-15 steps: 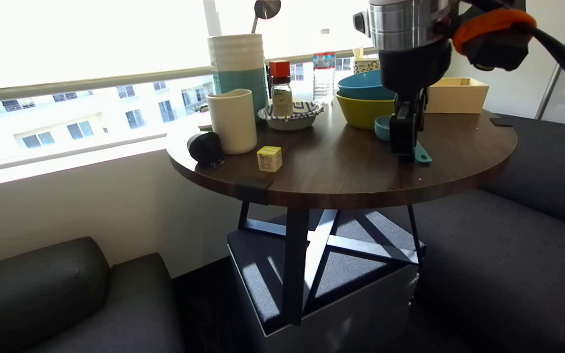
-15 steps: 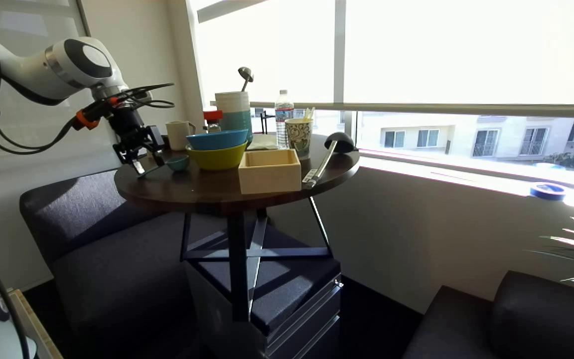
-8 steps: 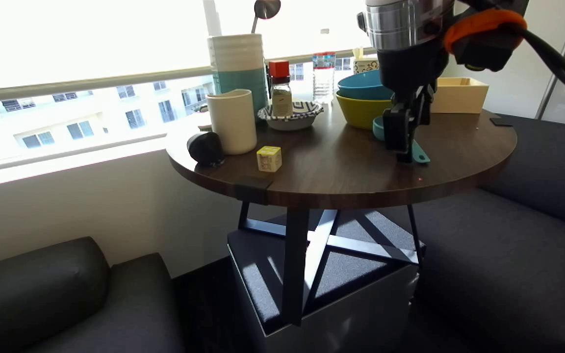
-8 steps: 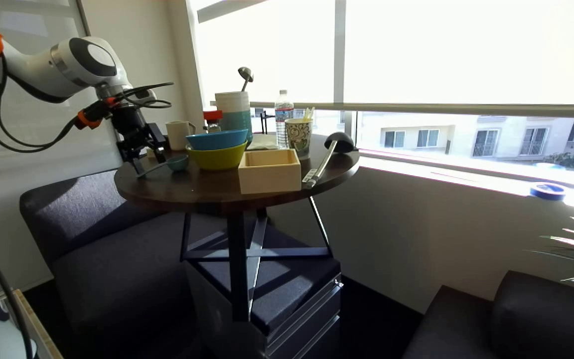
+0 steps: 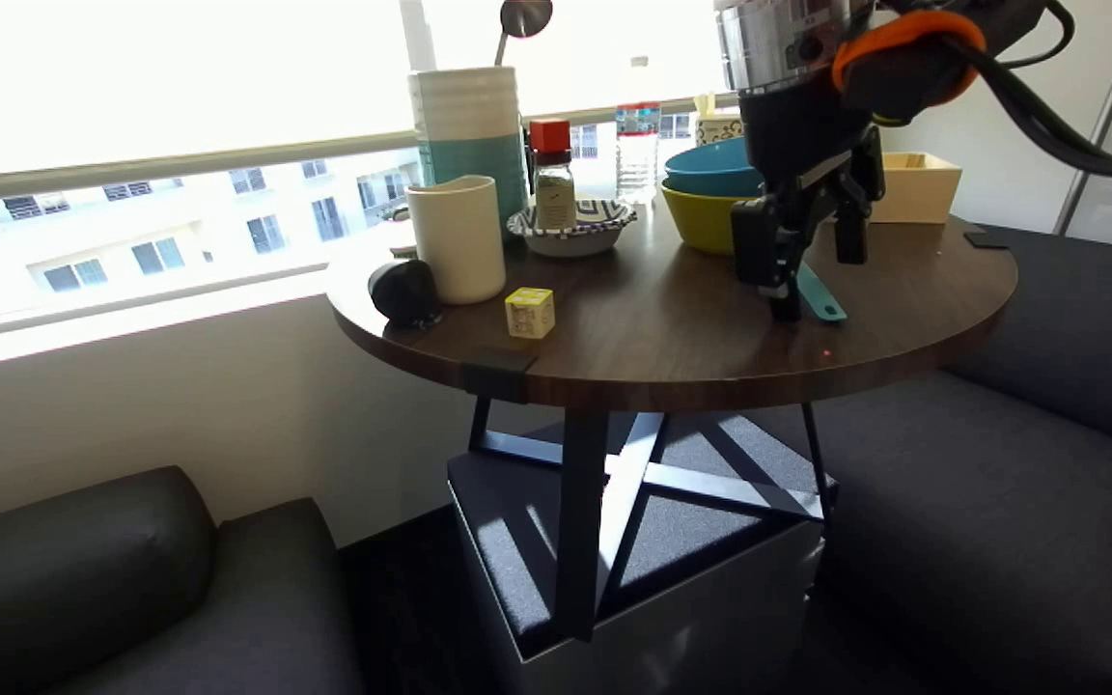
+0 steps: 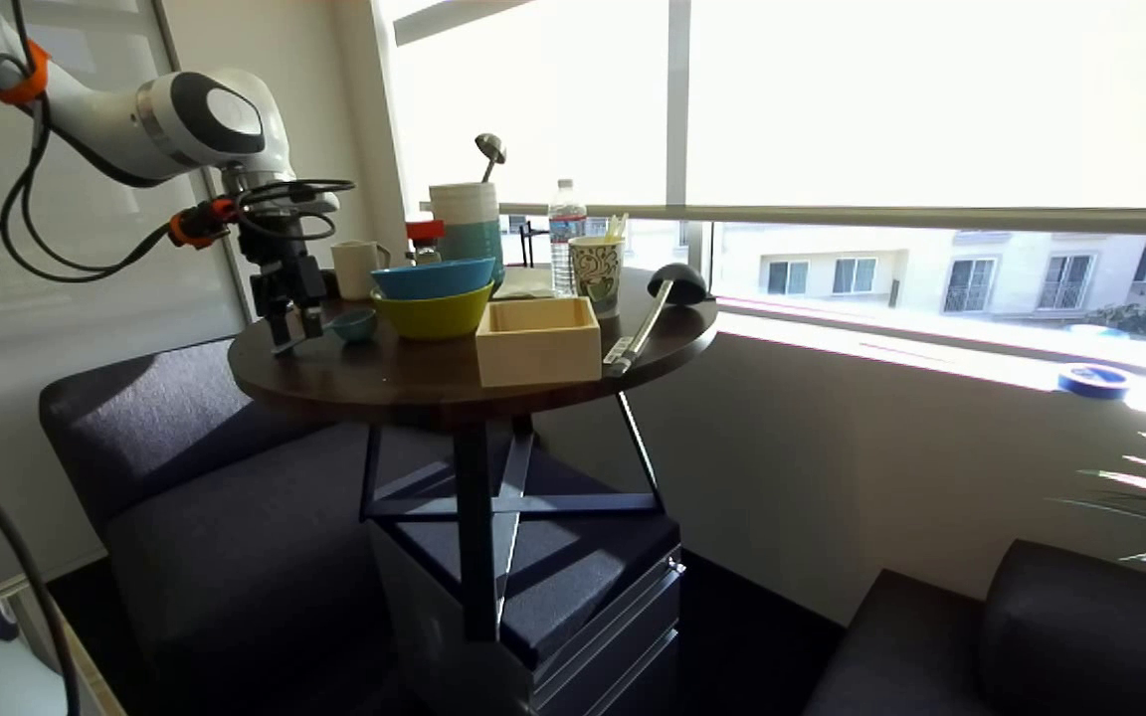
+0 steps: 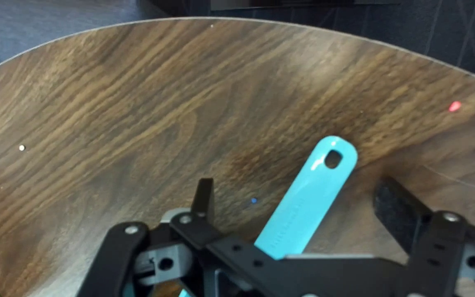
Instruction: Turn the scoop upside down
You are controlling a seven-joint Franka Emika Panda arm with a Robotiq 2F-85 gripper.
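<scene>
The teal scoop (image 5: 820, 295) lies on the round dark wood table (image 5: 653, 352). Its round cup (image 6: 355, 326) rests with the opening up, close to the yellow bowl (image 6: 442, 316). In an exterior view the gripper (image 5: 818, 282) hides the cup. In the wrist view the handle (image 7: 309, 194) runs diagonally between the fingers, and the gripper body covers its lower part. My gripper is open in the wrist view (image 7: 297, 198), with a finger on each side of the handle and a gap to both. It points down over the handle, low above the table.
A blue bowl (image 6: 434, 278) sits in the yellow bowl beside the cup. A wooden box (image 6: 539, 348), a ladle (image 6: 655, 313) and a patterned cup (image 6: 595, 273) stand farther along. A white mug (image 5: 459, 241) and a yellow die-like cube (image 5: 530, 314) lie across the table.
The gripper has turned and become more upright, shifting slightly along the handle toward the cup. Its two fingers now show apart on either side of the handle. The scoop shows no clear movement.
</scene>
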